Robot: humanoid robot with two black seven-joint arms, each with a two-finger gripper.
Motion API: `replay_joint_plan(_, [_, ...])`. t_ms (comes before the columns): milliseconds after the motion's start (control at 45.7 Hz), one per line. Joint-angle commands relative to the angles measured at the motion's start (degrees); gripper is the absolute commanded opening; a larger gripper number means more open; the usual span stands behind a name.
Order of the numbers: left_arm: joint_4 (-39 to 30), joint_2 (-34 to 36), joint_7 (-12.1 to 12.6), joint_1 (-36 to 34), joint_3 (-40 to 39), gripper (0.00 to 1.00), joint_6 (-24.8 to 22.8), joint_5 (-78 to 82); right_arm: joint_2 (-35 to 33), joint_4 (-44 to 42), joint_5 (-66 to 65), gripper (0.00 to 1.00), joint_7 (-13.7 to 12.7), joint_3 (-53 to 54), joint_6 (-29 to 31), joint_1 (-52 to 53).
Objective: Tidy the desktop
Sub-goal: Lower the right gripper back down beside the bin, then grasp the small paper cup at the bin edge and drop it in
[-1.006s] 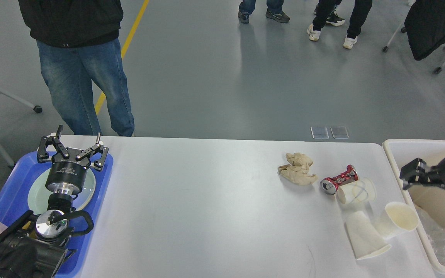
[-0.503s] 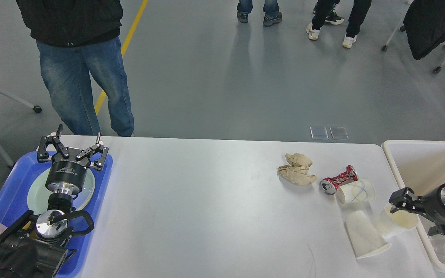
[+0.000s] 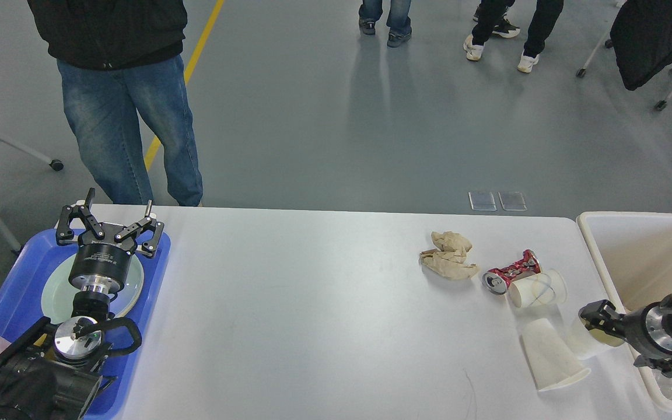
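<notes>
While the wide white desktop (image 3: pixel 312 315) fills the foreground, the right gripper (image 3: pixel 595 318) sits at a paper cup (image 3: pixel 584 343) just left of the cream bin (image 3: pixel 598 245), probably to bin it; its spread is unclear. The left gripper (image 3: pixel 108 224) hovers far left, fingers spread, empty.

White desktop (image 3: pixel 312 315) carrying blue tray (image 3: pixel 155 303) at left edge. Right side — crumpled brown paper (image 3: pixel 448 255), crushed red can (image 3: pixel 511 272), three paper cups (image 3: pixel 549 350) on their sides, close together.
</notes>
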Motion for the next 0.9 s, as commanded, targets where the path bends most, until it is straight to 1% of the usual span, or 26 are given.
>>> replay_joint_plan(0, [-0.01, 0.0, 0.0, 0.0, 0.0, 0.96, 0.02, -0.06, 0.5, -0.03, -0.01, 0.89, 0.01, 1.0, -2.84, -1.39])
replay_joint_plan(87, [-0.01, 0.0, 0.0, 0.0, 0.0, 0.96, 0.02, 0.02, 0.5, 0.14, 0.08, 0.68, 0.01, 1.09, -2.76, -1.3])
replay_joint_plan(109, [-0.01, 0.0, 0.0, 0.0, 0.0, 0.96, 0.02, 0.02, 0.5, 0.14, 0.34, 0.6, 0.01, 1.0, -2.76, -1.3])
replay_joint_plan(197, [-0.01, 0.0, 0.08, 0.0, 0.0, 0.96, 0.02, 0.02, 0.41, 0.14, 0.34, 0.33, 0.01, 1.0, -2.49, -1.39])
replay_joint_plan(219, [-0.01, 0.0, 0.0, 0.0, 0.0, 0.96, 0.02, -0.06, 0.32, 0.14, 0.34, 0.16, 0.01, 1.0, -2.15, -1.48])
replay_joint_plan(262, [-0.01, 0.0, 0.0, 0.0, 0.0, 0.96, 0.02, -0.06, 0.06, 0.32, 0.34, 0.01, 0.01, 1.0, -1.88, -1.39])
replay_joint_plan(481, [0.08, 0.0, 0.0, 0.0, 0.0, 0.96, 0.02, 0.02, -0.47, 0.32, 0.34, 0.0, -0.07, 0.83, -1.35, -1.3])
replay_joint_plan(590, [-0.01, 0.0, 0.0, 0.0, 0.0, 0.96, 0.02, -0.06, -1.61, 0.41, 0.43, 0.0, 0.01, 1.0, -1.79, -0.43])
replay_joint_plan(875, [0.08, 0.0, 0.08, 0.0, 0.0, 0.96, 0.02, 0.02, -3.46, 0.84, 0.43, 0.0, -0.07, 0.92, -0.74, 1.24])
